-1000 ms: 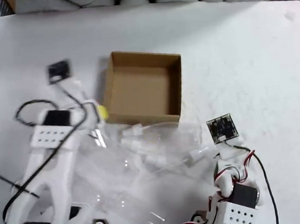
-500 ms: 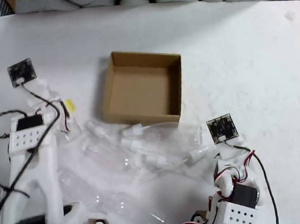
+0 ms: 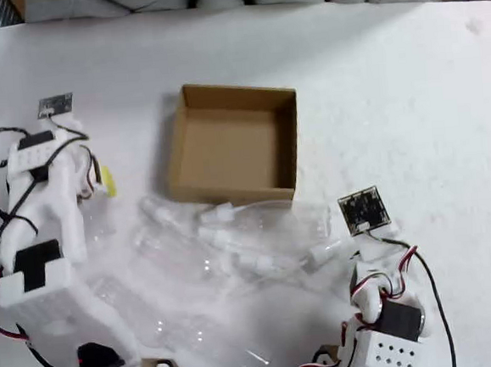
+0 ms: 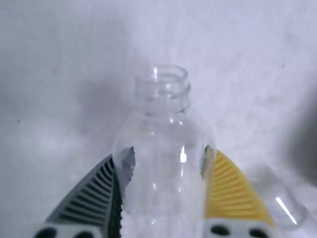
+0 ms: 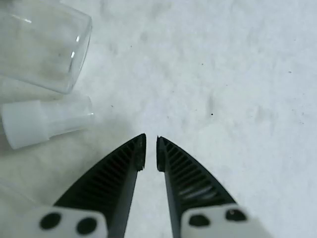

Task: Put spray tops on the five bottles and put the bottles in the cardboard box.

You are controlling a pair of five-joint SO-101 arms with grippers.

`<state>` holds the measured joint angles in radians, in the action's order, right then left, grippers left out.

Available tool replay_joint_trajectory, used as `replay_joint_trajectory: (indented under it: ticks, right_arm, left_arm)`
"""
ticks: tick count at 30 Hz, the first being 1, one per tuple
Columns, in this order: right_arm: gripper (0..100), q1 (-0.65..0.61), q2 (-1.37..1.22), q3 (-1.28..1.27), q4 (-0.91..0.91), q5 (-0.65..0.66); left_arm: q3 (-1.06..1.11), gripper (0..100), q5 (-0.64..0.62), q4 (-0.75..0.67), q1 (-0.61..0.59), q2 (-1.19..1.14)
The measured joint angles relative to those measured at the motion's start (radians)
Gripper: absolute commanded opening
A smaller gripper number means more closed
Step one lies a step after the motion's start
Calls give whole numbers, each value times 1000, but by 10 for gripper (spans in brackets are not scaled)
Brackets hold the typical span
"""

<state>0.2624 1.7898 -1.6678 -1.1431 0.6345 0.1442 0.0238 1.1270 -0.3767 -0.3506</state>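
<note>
My left gripper [image 4: 166, 158] is shut on a clear bottle [image 4: 163, 94], one grey and one yellow finger pressing its shoulders. The bottle's threaded neck is open, with no spray top on it. In the high view the yellow finger [image 3: 108, 184] shows at the table's left, well left of the cardboard box [image 3: 233, 190], which is empty. Several clear bottles [image 3: 192, 256] and white spray tops [image 3: 218, 213] lie in a heap in front of the box. My right gripper [image 5: 149, 148] rests shut and empty near a loose spray top [image 5: 29, 124] and a bottle's base [image 5: 44, 44].
The right arm [image 3: 384, 317] sits at the front right, its camera board beside another spray top [image 3: 323, 252]. The left arm's base and cables [image 3: 32, 277] occupy the front left. White table stretches behind and to the right of the box.
My left arm has swung left, away from the box and the heap, and folded back toward its base. The right arm has stayed still.
</note>
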Motion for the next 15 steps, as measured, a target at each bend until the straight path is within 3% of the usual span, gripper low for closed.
replay_joint_trajectory:
  ticks: [5, 10, 15]
  right_arm:
    - [17, 0, 0, 0, 0, 0]
    - [18, 0, 0, 0, 0, 0]
    - [18, 0, 0, 0, 0, 0]
  left_arm:
    - [-11, 156, 2, 12, 32, -2]
    - [-11, 210, -49, 44, 43, -2]
    - [-11, 288, -23, 87, 43, -2]
